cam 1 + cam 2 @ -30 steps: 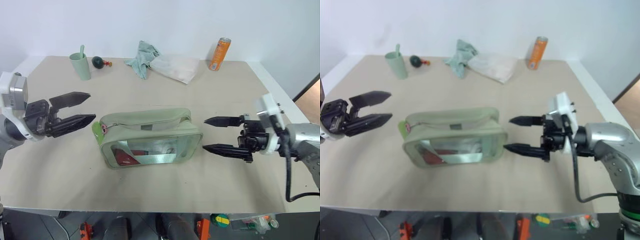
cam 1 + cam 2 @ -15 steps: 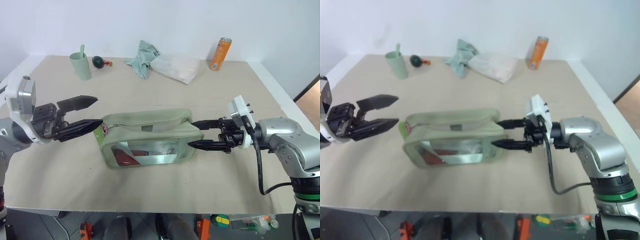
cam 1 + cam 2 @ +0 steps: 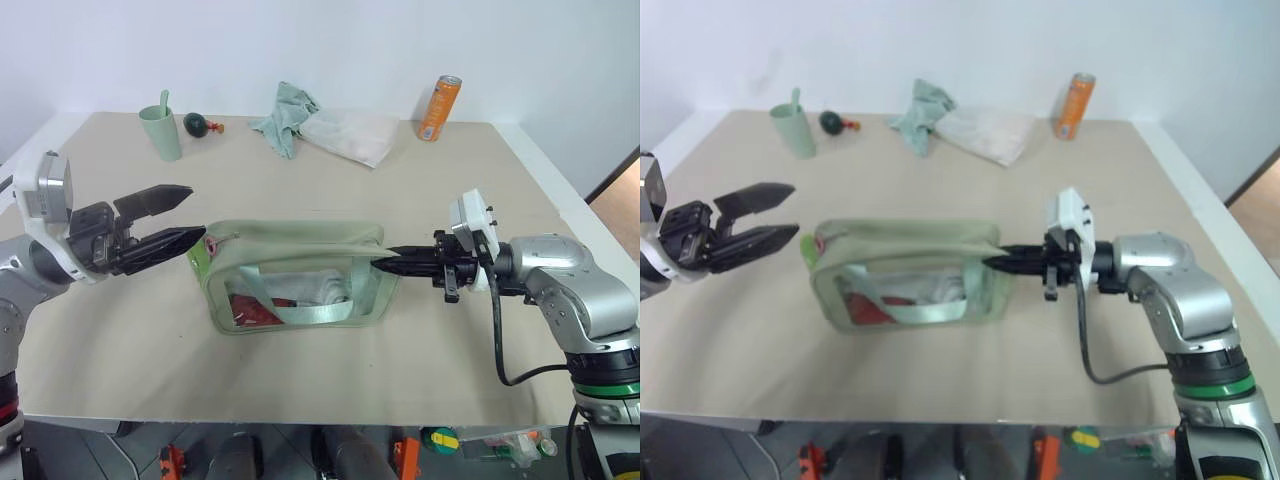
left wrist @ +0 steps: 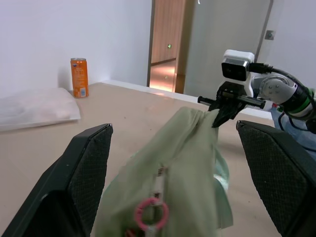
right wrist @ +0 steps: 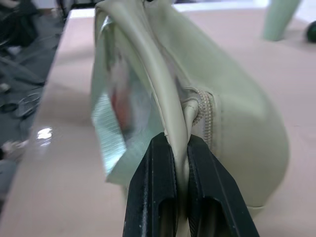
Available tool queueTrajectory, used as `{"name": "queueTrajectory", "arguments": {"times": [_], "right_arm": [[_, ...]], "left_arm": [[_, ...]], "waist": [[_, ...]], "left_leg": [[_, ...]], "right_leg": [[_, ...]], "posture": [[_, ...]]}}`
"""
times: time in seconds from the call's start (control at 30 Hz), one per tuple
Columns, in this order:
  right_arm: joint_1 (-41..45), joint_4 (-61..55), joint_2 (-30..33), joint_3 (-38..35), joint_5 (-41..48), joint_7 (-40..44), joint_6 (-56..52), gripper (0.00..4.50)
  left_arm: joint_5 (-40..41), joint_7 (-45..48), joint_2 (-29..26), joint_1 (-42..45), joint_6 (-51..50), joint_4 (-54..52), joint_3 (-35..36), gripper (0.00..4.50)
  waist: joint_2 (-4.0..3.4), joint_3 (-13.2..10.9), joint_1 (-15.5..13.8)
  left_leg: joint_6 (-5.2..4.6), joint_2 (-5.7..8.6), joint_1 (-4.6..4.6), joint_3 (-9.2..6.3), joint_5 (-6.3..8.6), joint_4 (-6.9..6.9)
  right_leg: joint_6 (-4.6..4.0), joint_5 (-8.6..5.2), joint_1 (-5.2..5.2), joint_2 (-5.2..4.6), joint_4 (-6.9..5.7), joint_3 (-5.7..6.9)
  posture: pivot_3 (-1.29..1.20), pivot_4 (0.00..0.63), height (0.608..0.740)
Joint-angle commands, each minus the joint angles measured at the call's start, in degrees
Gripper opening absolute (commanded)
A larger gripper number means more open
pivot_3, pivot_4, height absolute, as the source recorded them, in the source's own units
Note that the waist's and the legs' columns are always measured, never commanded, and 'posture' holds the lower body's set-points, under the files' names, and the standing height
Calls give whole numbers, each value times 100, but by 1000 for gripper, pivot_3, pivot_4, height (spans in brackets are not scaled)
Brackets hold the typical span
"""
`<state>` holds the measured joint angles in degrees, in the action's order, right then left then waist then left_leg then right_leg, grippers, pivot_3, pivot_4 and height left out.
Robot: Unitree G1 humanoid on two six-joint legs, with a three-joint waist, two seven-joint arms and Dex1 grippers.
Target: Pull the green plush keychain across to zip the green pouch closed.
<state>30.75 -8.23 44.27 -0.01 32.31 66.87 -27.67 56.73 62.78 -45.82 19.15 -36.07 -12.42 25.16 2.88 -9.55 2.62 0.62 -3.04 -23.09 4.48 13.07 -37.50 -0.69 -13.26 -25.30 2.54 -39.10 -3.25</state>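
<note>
No lettering can be read on the orange can [image 3: 439, 107] at the far edge of the bench [image 3: 480, 190], nor on anything else here. The green pouch [image 3: 300, 275] stands near the middle of the bench: pale sage fabric, boxy, with a clear front window showing something red and something white inside, and a green webbing strap [image 3: 300, 312] looped across that window. At its left end sits the green plush keychain [image 3: 197, 260], small and bright lime with a pink-red ring beside it. The right tool [image 3: 383, 263] is pinched together on the pouch's right end seam; the right wrist view has both black fingers [image 5: 157, 197] squeezing the piped edge next to the zipper's end. The left tool [image 3: 182, 214] hangs with its fingers apart just beside the keychain, holding nothing. Along the back stand a sage cup [image 3: 162, 131], a dark green ball toy [image 3: 197, 123], a crumpled cloth rag [image 3: 285, 117] and a white bag [image 3: 350, 134]
</note>
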Motion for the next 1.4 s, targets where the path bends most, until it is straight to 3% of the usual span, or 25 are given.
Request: {"name": "queueTrajectory", "arguments": {"times": [0.03,0.47,0.73,1.07,1.4], "right_arm": [[310,189,86,-310,-179,-102,326,49],[860,278,89,-648,-72,-264,526,49],[187,-278,143,-436,50,-27,142,49],[141,-296,130,-440,236,-87,-198,49],[288,-215,31,-553,369,-305,-306,3542]], "left_arm": [[70,-40,6,144,107,-11,112,4172],[69,-78,37,334,77,174,55,4172],[53,-114,55,429,62,238,11,4172],[91,-231,100,500,40,359,30,4172],[0,-257,132,440,61,426,30,4172]], "waist": [[0,0,-3],[-2,-1,1],[-2,-1,-8],[-3,-2,1],[-2,-1,-1]], "left_leg": [[0,0,0,0,0,-1],[-1,0,-5,0,1,1],[0,-1,-8,0,3,3],[0,-1,-2,1,2,0],[0,1,-3,2,2,0]], "right_leg": [[0,0,0,0,0,0],[-3,-1,-3,0,1,-2],[-6,-5,-2,-1,2,0],[-3,0,-1,1,0,-1],[-4,0,-1,-1,-1,-3]], "posture": [[0,150,740],[0,150,740],[0,150,740],[0,150,740],[0,150,740]]}}
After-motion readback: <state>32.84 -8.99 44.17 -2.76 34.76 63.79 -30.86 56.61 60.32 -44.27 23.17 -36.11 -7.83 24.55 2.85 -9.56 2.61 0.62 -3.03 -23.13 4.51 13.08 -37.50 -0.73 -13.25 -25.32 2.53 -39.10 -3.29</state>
